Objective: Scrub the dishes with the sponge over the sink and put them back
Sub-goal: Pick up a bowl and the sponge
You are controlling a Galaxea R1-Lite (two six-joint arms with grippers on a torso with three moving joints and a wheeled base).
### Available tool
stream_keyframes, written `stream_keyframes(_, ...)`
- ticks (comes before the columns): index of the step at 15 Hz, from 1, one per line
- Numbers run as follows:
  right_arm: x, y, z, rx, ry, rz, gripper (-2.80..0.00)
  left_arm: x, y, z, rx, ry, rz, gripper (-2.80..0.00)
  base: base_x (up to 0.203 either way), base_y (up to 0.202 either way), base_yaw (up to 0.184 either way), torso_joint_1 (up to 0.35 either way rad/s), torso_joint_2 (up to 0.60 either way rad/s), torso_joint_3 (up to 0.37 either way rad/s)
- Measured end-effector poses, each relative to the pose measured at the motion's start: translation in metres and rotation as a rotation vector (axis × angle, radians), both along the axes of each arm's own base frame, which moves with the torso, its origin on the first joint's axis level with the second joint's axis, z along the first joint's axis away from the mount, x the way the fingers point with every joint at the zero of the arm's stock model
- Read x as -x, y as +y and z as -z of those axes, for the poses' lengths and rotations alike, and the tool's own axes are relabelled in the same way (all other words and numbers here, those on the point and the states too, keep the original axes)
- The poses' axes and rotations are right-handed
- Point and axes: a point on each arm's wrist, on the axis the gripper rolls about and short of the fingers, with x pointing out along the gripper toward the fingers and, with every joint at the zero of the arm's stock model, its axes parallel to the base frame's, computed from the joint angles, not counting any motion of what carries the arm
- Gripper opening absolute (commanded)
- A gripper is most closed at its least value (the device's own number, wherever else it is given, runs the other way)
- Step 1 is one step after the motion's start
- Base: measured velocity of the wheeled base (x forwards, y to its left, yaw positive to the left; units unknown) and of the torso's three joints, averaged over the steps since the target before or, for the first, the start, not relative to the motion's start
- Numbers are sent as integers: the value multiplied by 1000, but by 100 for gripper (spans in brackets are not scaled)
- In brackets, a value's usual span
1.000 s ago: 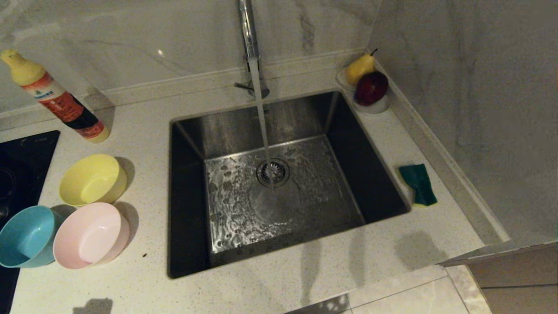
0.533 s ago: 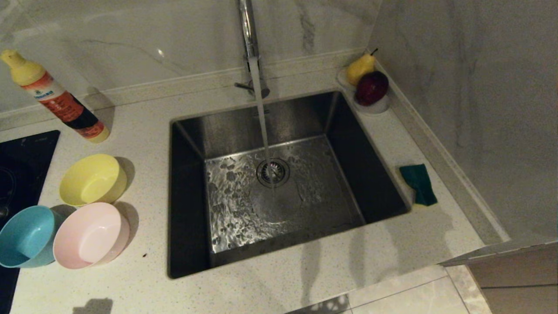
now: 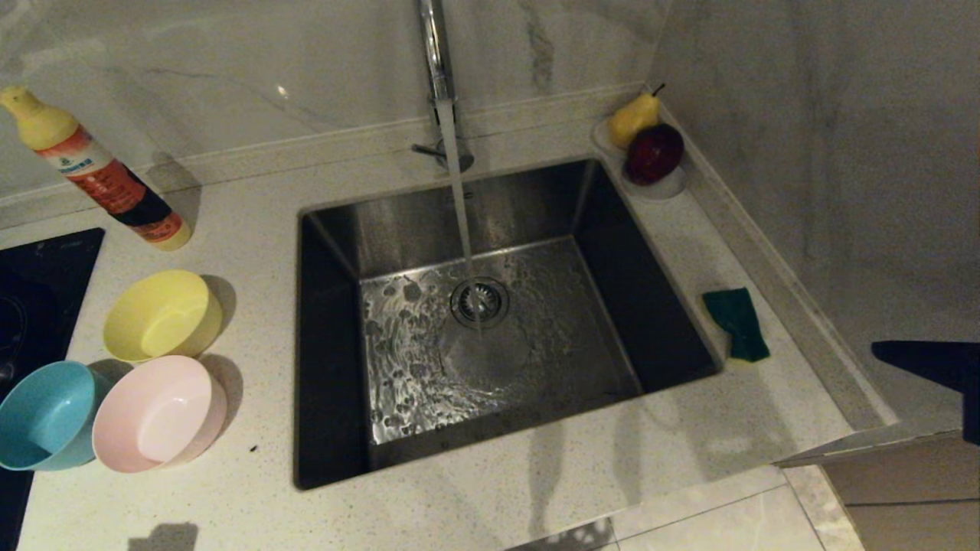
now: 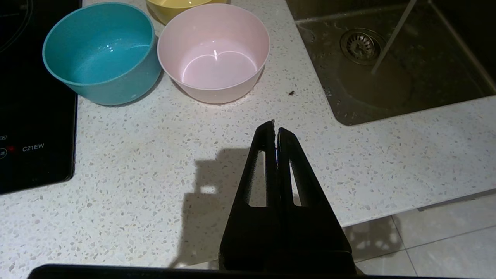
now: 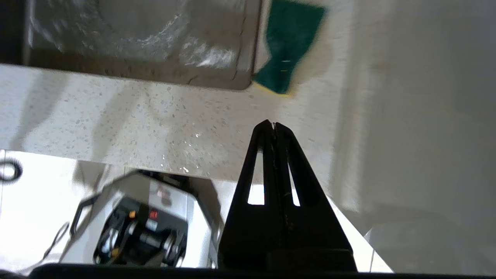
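With its fingers pressed together, my right gripper (image 5: 274, 124) hovers over the near counter edge, the sponge (image 3: 736, 322) just beyond, right of the sink (image 3: 329, 337). My left gripper (image 4: 276, 130), likewise closed, hangs near the pink bowl (image 4: 213, 52).

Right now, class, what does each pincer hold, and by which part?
Nothing. The left pincer and the right pincer are both shut and empty.
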Motion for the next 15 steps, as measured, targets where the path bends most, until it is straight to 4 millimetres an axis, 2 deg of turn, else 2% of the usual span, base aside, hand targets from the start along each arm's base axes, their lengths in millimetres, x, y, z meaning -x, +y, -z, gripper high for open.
stream_keyframes(4, -33, 23, 18, 12, 90, 6, -280, 0, 0, 0, 0, 0, 0, -280, 0, 0, 0, 7, -2, 1)
stream_keyframes(10, -56, 29, 43, 20, 197, 28, -280, 0, 0, 0, 0, 0, 0, -280, 0, 0, 0, 0, 0, 0)
stream_keyframes(11, -58, 29, 46, 24, 207, 38, 0, 0, 0, 0, 0, 0, 0, -280, 0, 0, 0, 0, 0, 0)
stream_keyframes(15, -67, 28, 51, 42, 224, 74, 0, 0, 0, 0, 0, 0, 0, -280, 0, 0, 0, 0, 0, 0)
